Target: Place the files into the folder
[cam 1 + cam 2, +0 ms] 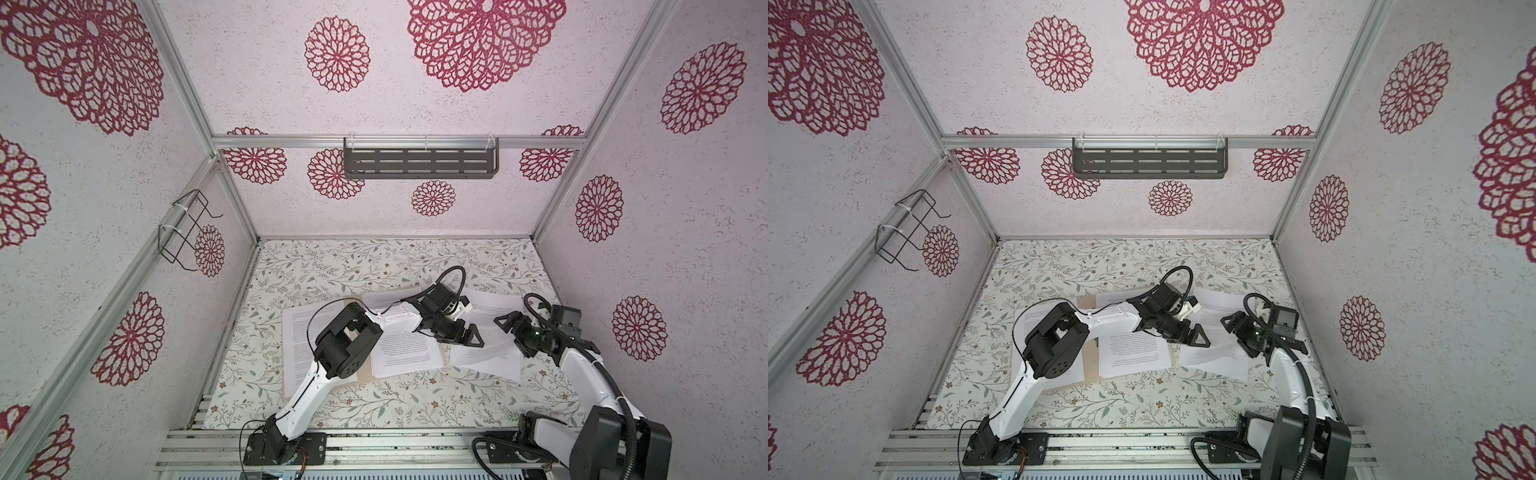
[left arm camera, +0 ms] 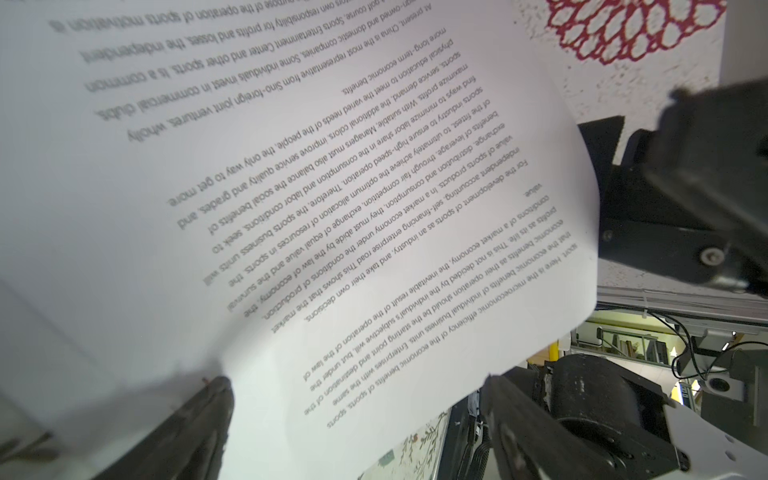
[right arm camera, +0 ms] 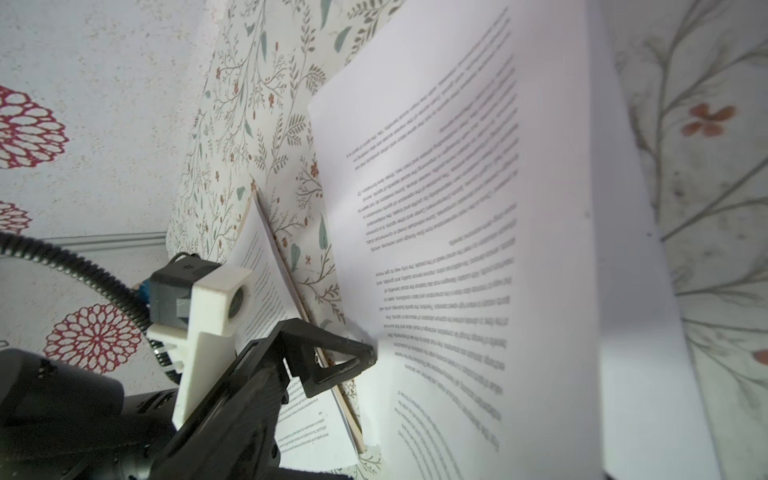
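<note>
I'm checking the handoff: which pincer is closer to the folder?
Left. The left pincer hovers just past the right edge of the folder; the right pincer is farther right, over the loose sheets.

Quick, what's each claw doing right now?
Left gripper: open, holding nothing.
Right gripper: open, at a paper sheet, nothing clamped.

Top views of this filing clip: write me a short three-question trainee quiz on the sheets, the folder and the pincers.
1. True or false: all the files already lie on the folder.
2. Which arm reaches across the middle toward the right-hand sheets? A) left B) right C) neither
3. Fill in: the jaws of the left pincer stand ___.
Key: 1 false, the right-hand sheets lie off it on the table; 2 A; 3 open.
</note>
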{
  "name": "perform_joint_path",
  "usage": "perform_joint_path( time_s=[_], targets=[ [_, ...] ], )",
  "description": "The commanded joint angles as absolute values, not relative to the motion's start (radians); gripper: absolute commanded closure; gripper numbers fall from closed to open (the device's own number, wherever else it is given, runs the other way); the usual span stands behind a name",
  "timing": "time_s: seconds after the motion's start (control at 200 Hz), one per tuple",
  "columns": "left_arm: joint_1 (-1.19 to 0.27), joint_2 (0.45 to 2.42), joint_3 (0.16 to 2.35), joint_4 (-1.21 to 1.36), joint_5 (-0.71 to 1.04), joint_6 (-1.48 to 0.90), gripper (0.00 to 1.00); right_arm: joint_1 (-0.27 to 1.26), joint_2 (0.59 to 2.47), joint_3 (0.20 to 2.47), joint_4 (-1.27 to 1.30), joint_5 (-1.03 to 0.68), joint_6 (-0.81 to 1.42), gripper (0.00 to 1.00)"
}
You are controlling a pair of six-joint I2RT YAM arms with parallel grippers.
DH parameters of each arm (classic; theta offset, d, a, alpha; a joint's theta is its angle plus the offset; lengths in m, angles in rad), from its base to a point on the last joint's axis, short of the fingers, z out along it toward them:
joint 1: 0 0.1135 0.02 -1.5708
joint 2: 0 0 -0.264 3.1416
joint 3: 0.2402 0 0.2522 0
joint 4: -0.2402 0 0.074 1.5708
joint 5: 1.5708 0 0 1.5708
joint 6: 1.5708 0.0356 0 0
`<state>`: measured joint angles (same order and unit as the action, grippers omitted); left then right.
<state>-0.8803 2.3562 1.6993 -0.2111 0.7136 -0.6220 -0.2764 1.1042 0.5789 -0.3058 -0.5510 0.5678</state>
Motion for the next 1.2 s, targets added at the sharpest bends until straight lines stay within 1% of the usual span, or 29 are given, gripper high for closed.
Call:
perform_joint_path(
  time_s=[0.0,0.13,0.285,0.355,0.43,0.565,0.65,0.8,0.871,0.996,1.026,1.101,1.191],
  targets=[
    [-0.853,2.406,1.64,-0.337,0.591,-0.623,0.02,-0.32,1.087,0.566,-0.324,-0.538,0.566,0.17],
    [-0.853,2.408,1.637,-0.334,0.592,-0.626,0.02,-0.37,1.084,0.542,-0.308,-0.565,0.567,0.13],
    [-0.853,2.406,1.635,-0.33,0.591,-0.627,0.02,-0.421,1.082,0.513,-0.269,-0.606,0.575,0.11],
    [-0.852,2.408,1.636,-0.33,0.591,-0.629,0.02,-0.429,1.088,0.514,-0.269,-0.602,0.577,0.1],
    [-0.852,2.408,1.637,-0.33,0.591,-0.631,0.02,-0.441,1.078,0.513,-0.277,-0.593,0.576,0.06],
    [-0.851,2.41,1.637,-0.33,0.593,-0.631,0.02,-0.446,1.08,0.503,-0.249,-0.627,0.574,0.05],
    [-0.851,2.41,1.637,-0.328,0.592,-0.631,0.02,-0.446,1.089,0.499,-0.245,-0.62,0.571,0.07],
    [-0.852,2.405,1.632,-0.328,0.592,-0.631,0.02,-0.447,1.088,0.513,-0.316,-0.526,0.534,0.16],
    [-0.851,2.405,1.63,-0.324,0.591,-0.633,0.02,-0.446,1.086,0.504,-0.318,-0.51,0.534,0.2],
    [-0.851,2.404,1.628,-0.32,0.591,-0.635,0.02,-0.446,1.082,0.489,-0.323,-0.466,0.528,0.31],
    [-0.851,2.403,1.626,-0.318,0.591,-0.636,0.02,-0.446,1.079,0.486,-0.323,-0.458,0.525,0.37],
    [-0.852,2.402,1.626,-0.318,0.591,-0.636,0.03,-0.446,1.077,0.482,-0.32,-0.445,0.517,0.48],
    [-0.852,2.393,1.629,-0.322,0.591,-0.631,0.02,-0.445,1.081,0.477,-0.312,-0.448,0.509,0.68]
  ],
)
